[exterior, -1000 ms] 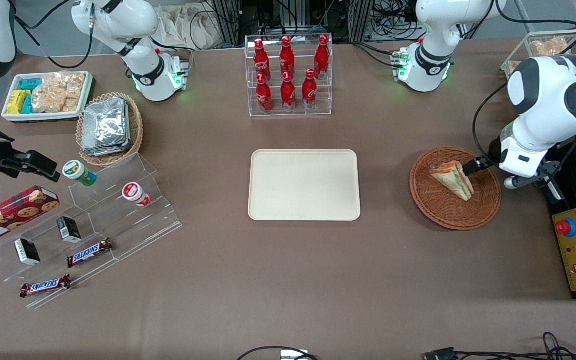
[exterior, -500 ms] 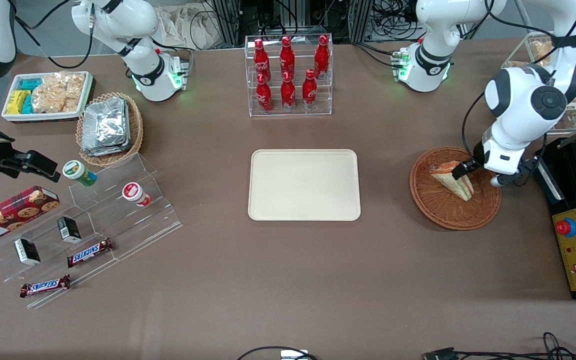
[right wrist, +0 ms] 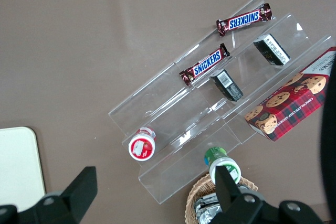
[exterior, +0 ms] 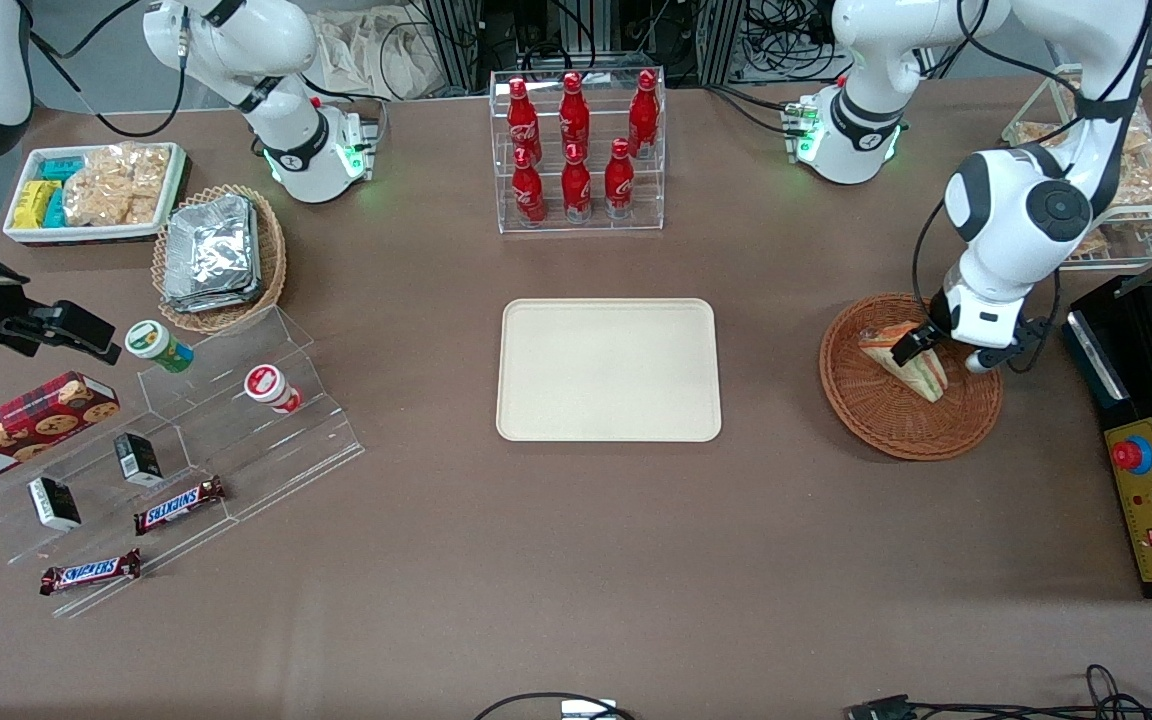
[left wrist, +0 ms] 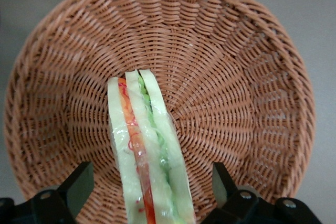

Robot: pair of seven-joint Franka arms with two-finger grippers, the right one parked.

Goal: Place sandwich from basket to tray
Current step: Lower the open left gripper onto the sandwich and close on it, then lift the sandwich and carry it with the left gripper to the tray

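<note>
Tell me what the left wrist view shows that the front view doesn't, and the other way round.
Only the left wrist view shows the gripper open, its fingers either side of the sandwich and apart from it, with the filling layers edge-on. Only the front view shows the empty tray, the rack of red bottles and the Snickers bars toward the parked arm's end of the table. Both show the sandwich lying in the wicker basket with the gripper over it.
</note>
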